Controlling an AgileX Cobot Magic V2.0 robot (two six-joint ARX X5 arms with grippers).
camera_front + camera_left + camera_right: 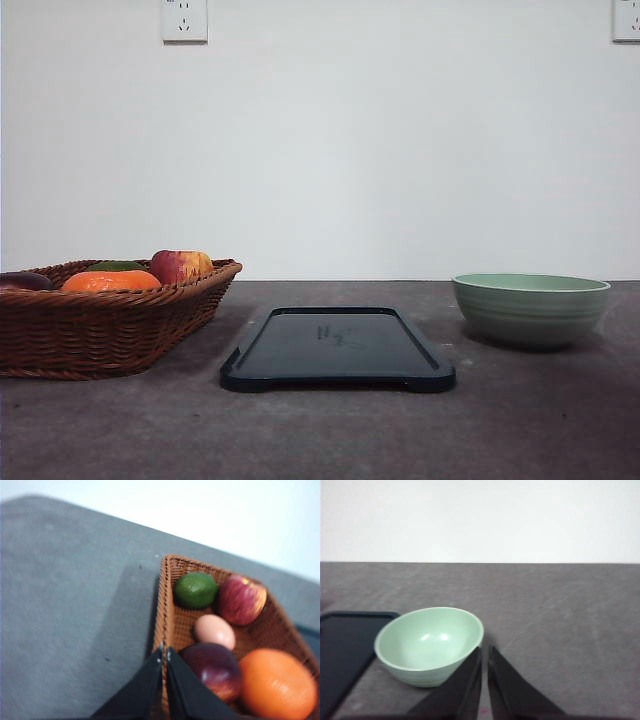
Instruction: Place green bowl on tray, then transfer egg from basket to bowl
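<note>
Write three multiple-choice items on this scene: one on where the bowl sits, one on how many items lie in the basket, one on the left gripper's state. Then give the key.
1. The pale green ceramic bowl stands:
A. on the glossy black rectangular tray
B. on the grey table, beside the tray
C. in the brown woven wicker basket

2. Items in the basket, by the left wrist view:
A. three
B. five
C. seven

3. The left gripper fingers are:
A. shut, holding nothing
B. wide open
C. gripping the pinkish-tan egg

Key: B, the tray is bare; B, lime, apple, egg, dark fruit, orange; A, tips nearly meet, empty.
</note>
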